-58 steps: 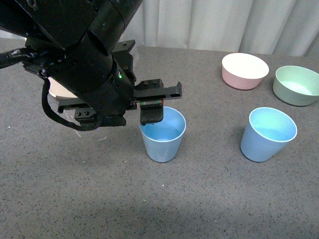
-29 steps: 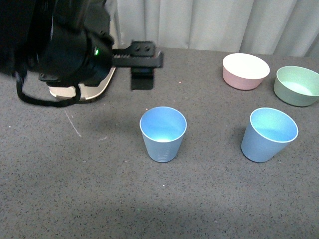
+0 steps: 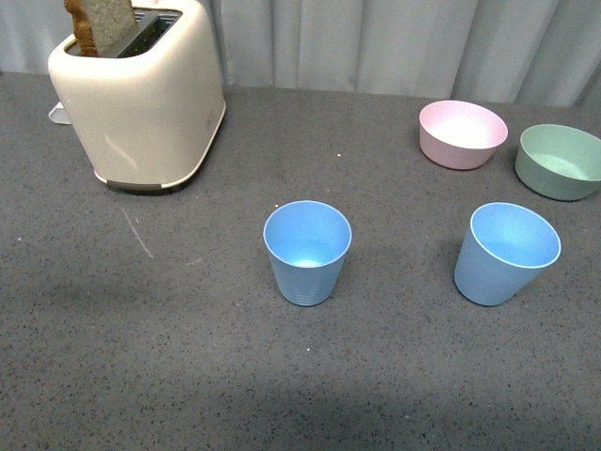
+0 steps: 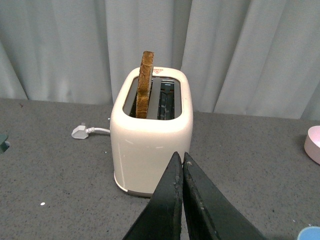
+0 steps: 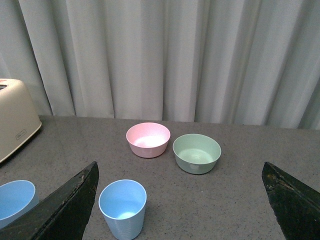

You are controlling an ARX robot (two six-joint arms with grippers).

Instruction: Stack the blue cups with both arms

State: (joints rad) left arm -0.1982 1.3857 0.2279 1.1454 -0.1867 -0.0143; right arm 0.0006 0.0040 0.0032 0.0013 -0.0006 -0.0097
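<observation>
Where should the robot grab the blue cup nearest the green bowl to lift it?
Probably by the rim, coming straight down from above. The cup stands mouth up with nothing inside, so one finger can go inside and one outside the thin wall. Its smooth sides narrow toward the bottom, so a squeeze from the side might slip.

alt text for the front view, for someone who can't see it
A centre blue cup and a right blue cup stand apart, unstacked, on a grey table. A cream toaster holding a bread slice sits back left; a pink bowl and a green bowl sit back right.
</observation>
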